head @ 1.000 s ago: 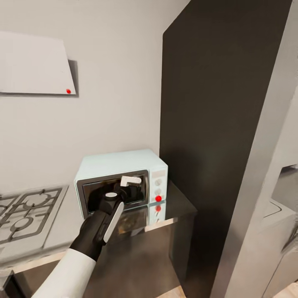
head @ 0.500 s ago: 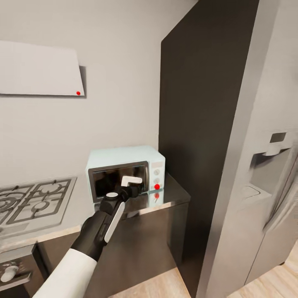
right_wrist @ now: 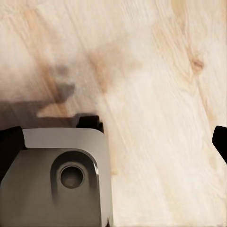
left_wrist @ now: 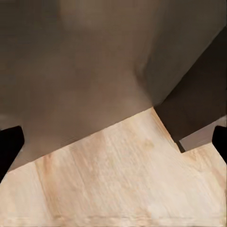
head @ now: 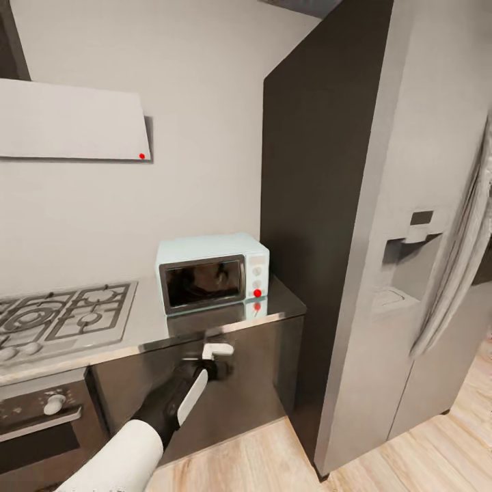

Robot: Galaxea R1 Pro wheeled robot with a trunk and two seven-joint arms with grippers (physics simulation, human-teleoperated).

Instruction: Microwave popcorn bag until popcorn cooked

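Observation:
The pale mint-blue microwave [head: 213, 272] stands with its black glass door closed on the right end of the glossy grey countertop [head: 279, 305], against the wall. The popcorn bag is out of view; the dark glass shows nothing clear behind it. My left gripper [head: 219, 353] hangs in front of the dark cabinet front, below the counter edge and below the microwave. In the left wrist view the left gripper [left_wrist: 113, 144] is open, its black fingertips [left_wrist: 9, 146] far apart over wood floor. My right gripper [right_wrist: 113, 142] is open and empty, pointing down at the floor.
A grey gas hob [head: 61, 318] lies left of the microwave, above a dark oven [head: 41, 420] with knobs. A tall steel fridge [head: 410, 239] stands close on the right. A white hood [head: 68, 119] hangs on the wall. Light wood floor [head: 273, 458] lies below. A grey robot part [right_wrist: 56, 175] sits under the right gripper.
The view has pulled back from the counter, so the fridge and floor now show. My left arm has dropped from in front of the microwave door to below the counter edge.

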